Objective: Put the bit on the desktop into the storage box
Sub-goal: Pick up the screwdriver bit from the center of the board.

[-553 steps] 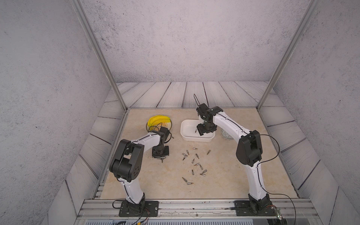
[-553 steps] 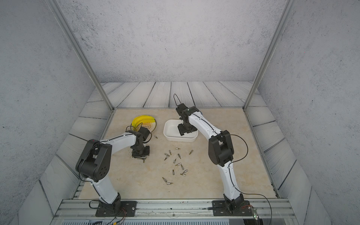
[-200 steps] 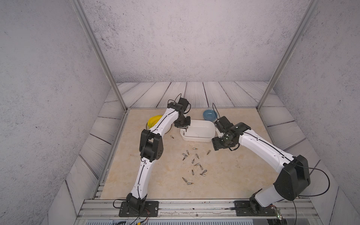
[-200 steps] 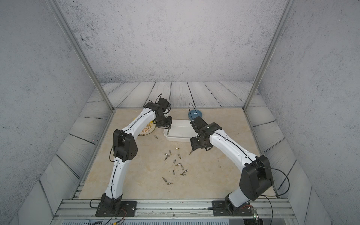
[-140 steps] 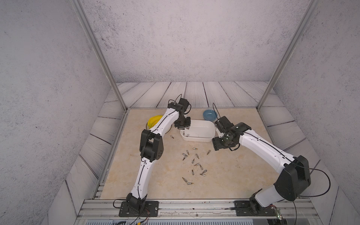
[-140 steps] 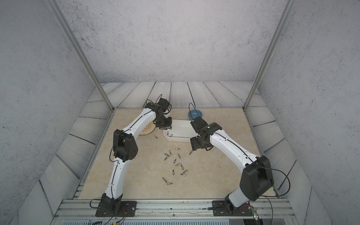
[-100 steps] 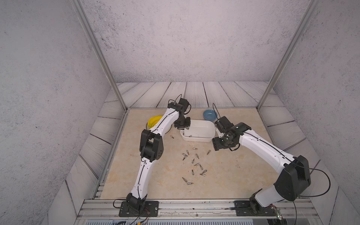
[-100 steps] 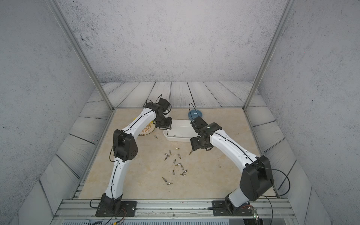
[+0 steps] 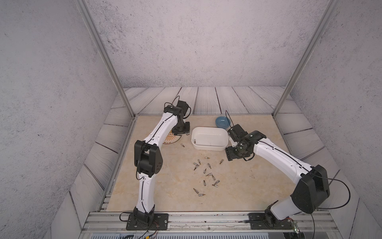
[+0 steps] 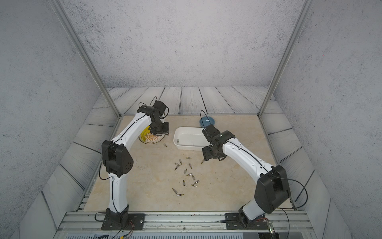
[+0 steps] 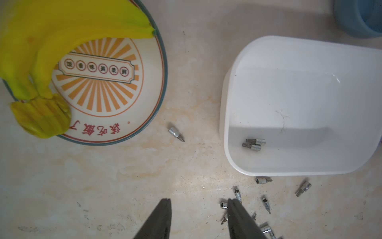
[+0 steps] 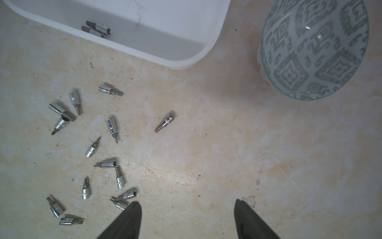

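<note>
Left tool (image 11: 198, 200), two dark tapered fingers: parted, with nothing between them. In both top views the left tool (image 9: 182, 132) hangs over the right edge of a round glazed ceramic dish (image 11: 115, 97) with a teal rim and printed orange sunburst rays. It is just beside one short end of the storage box (image 9: 208, 147), a white, shallow, smooth plastic tub with rounded corners. A bunch of glossy yellow bananas (image 11: 41, 41) lies in the dish.

Right tool (image 12: 186, 201), same dark wedge fingers: spread wide and empty. In a top view the right tool (image 9: 232, 155) hovers well above the counter by the box's near right corner.

Counter (image 9: 165, 186): flat, beige, marble-patterned with faint orange veining, its surface scuffed and speckled.

Task items are small bright-metal screwdriver bits, each a cylindrical socket end narrowing to a darker tip.
- A pair of bits (image 11: 253, 144) lies side by side, touching, on the box floor near one end wall.
- A scatter of bits (image 12: 111, 128) lies loose on the counter in front of the box, between the arms.
- A lone bit (image 11: 176, 134) lies between dish and box.
- An outlying bit (image 12: 165, 123) lies apart from the scatter.

A small round blue bowl (image 9: 222, 122) stands behind the box. A grey-green bowl (image 12: 314, 51) with geometric glaze stands near a box corner.
</note>
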Controlling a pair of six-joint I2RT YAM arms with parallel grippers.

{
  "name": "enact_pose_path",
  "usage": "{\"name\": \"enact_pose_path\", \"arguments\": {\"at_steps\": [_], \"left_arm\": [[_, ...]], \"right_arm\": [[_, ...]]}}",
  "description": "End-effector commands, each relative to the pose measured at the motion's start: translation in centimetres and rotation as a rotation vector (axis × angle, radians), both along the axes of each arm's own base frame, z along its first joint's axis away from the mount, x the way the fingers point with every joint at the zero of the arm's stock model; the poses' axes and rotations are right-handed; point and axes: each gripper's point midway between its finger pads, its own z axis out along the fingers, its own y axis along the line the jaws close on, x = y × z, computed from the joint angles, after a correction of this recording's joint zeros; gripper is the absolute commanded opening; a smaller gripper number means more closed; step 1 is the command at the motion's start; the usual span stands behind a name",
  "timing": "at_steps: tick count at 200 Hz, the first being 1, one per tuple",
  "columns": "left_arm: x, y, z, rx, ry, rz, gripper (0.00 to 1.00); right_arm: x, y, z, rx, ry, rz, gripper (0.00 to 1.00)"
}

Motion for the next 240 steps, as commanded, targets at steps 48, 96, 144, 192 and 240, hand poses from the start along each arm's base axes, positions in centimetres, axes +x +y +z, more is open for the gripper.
{"name": "enact_pose_path", "arguments": {"at_steps": [48,96,144,192,240], "left_arm": [[-0.7,1.3,-6.2,0.073,0.163,-0.006,0.54],[-0.7,1.1,-7.0,0.067,0.176,-0.012,0.55],[-1.9,1.4,-5.5,0.040,0.136,-0.007,0.55],[-3.0,1.6,-5.3,0.017,0.113,-0.005,0.56],[-3.7,2.2,-5.1,0.002,0.044,0.017,0.61]], "right_arm": [[-0.7,-0.6,0.7,0.003,-0.010,-0.010,0.76],[-0.6,-0.5,-0.4,-0.002,0.003,-0.005,0.75],[1.3,0.8,0.3,-0.010,0.003,0.033,0.75],[1.4,1.0,0.4,0.006,-0.007,0.026,0.75],[1.8,0.9,0.5,0.001,-0.021,0.018,0.75]]}}
